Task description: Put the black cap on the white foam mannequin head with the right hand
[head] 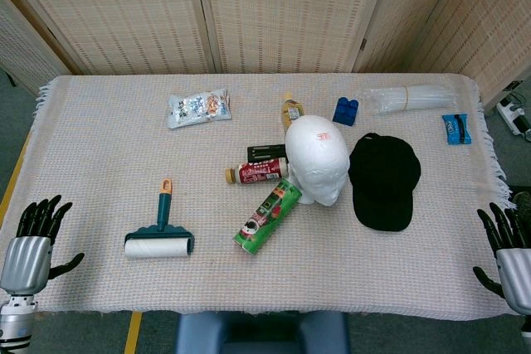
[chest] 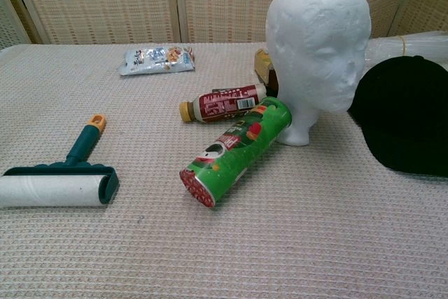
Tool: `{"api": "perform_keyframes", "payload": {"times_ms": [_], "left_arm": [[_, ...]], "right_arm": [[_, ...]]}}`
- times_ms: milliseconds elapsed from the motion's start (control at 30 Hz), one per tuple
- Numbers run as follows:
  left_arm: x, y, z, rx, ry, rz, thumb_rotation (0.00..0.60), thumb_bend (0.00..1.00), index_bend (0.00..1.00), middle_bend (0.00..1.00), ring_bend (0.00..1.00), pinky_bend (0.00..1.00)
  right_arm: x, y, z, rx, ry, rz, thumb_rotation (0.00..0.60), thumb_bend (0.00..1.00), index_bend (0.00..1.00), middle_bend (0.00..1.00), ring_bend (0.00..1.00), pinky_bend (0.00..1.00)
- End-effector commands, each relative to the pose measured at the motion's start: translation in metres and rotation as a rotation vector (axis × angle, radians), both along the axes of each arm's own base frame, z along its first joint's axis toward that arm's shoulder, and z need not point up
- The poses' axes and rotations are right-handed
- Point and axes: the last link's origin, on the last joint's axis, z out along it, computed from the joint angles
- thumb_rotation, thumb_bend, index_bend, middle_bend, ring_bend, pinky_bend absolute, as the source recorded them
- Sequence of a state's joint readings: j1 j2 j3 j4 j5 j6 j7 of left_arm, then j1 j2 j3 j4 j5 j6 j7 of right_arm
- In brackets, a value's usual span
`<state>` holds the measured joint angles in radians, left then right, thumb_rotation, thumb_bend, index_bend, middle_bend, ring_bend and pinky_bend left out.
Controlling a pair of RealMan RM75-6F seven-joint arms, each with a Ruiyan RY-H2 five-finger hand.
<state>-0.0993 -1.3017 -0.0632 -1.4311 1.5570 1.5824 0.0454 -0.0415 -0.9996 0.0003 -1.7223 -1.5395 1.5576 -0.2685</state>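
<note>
The black cap lies flat on the table just right of the white foam mannequin head, which stands upright near the table's middle. My right hand hovers off the table's front right corner, fingers spread, holding nothing, well clear of the cap. At the front left corner my left hand is also spread and empty. Neither hand shows in the chest view.
A green snack can and a red bottle lie against the head's left side. A lint roller sits front left. A snack bag, blue block, plastic sleeve and blue packet lie toward the back.
</note>
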Motion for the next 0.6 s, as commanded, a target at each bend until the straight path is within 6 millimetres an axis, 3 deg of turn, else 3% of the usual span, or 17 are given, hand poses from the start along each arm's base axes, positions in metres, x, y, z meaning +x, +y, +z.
{"api": "perform_keyframes", "payload": {"times_ms": [33, 267, 467, 600], "left_arm": [[-0.001, 0.0, 0.001, 0.005, 0.0, 0.006, 0.6, 0.13, 0.15, 0.08, 0.0, 0.09], [0.0, 0.003, 0.002, -0.006, -0.032, 0.016, 0.6, 0.13, 0.15, 0.08, 0.0, 0.09], [0.0, 0.005, 0.007, -0.022, -0.079, 0.025, 0.6, 0.13, 0.15, 0.08, 0.0, 0.09], [0.003, 0.006, 0.015, -0.013, -0.112, 0.016, 0.6, 0.13, 0.15, 0.08, 0.0, 0.09]], "right_arm": [[-0.002, -0.003, -0.005, 0.012, 0.008, -0.009, 0.6, 0.13, 0.0, 0.0, 0.0, 0.11], [-0.011, -0.024, -0.037, -0.017, 0.056, 0.059, 0.6, 0.14, 0.02, 0.0, 0.0, 0.1], [-0.014, -0.044, -0.082, -0.011, 0.224, 0.208, 0.6, 0.14, 0.22, 0.0, 0.0, 0.02], [-0.012, -0.057, -0.11, 0.011, 0.334, 0.282, 0.6, 0.14, 0.29, 0.0, 0.0, 0.0]]}}
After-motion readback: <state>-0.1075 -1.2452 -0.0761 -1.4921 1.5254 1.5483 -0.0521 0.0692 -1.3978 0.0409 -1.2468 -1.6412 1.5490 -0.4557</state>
